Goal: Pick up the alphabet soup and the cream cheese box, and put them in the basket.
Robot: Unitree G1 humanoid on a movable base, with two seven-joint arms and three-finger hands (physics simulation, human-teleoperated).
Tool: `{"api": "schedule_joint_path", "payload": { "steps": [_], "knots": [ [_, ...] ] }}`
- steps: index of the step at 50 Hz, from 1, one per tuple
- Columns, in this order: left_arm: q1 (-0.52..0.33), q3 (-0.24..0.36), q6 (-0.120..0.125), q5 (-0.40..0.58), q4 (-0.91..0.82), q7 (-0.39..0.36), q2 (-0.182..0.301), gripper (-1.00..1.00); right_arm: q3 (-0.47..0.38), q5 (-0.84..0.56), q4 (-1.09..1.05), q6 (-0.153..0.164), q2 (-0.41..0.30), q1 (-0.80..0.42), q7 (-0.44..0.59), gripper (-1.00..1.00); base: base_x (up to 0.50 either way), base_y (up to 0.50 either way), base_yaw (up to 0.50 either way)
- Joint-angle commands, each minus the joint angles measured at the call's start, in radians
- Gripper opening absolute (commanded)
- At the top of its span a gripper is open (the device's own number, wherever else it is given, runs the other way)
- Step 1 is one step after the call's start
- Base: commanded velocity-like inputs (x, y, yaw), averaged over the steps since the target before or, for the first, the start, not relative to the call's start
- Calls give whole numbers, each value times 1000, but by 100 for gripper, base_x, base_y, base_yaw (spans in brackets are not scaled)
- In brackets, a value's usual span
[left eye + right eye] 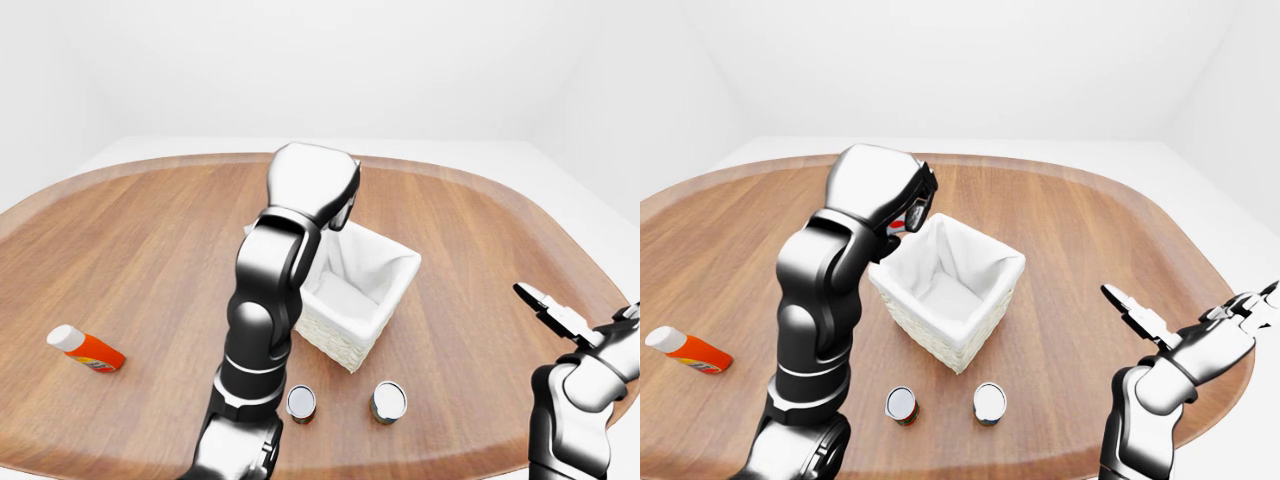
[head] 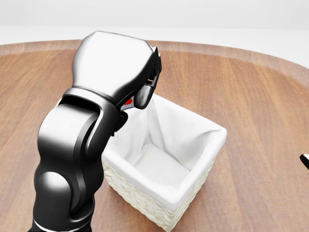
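My left hand (image 2: 143,94) hangs over the upper-left corner of the white-lined wicker basket (image 2: 213,140). Its fingers are shut on a small pale box with a red mark (image 2: 128,102), which looks like the cream cheese box and is mostly hidden by the hand. Two cans stand below the basket in the right-eye view. The left can (image 1: 902,405) has a red label and may be the alphabet soup. The right can (image 1: 989,402) has a darker label. My right hand (image 1: 1138,314) is open, well off to the basket's right and holding nothing.
An orange bottle with a white cap (image 1: 684,350) lies at the far left of the round wooden table (image 1: 1070,220). The table's rim curves close behind my right hand. My left forearm fills the left of the head view.
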Motion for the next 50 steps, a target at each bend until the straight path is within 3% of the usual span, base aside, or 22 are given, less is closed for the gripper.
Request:
{"api": "schedule_joint_path", "payload": {
  "steps": [1,12,26,36,50],
  "knots": [
    [-50,-26,11,35,115,0,-45,-100,-1,2,-14,0,1,3,0,100,0,0,0],
    [-35,-66,26,56,267,0,-88,-100,-2,4,-5,0,0,1,0,100,0,0,0],
    [-43,-91,19,109,430,135,-137,-100,-2,3,-3,0,2,3,0,100,0,0,0],
    [-86,-72,35,48,535,225,-133,-100,-1,0,-9,0,5,4,0,100,0,0,0],
    [-111,-66,64,-40,598,256,-125,-100,-1,-1,-7,0,4,4,0,100,0,0,0]
  ]
}}
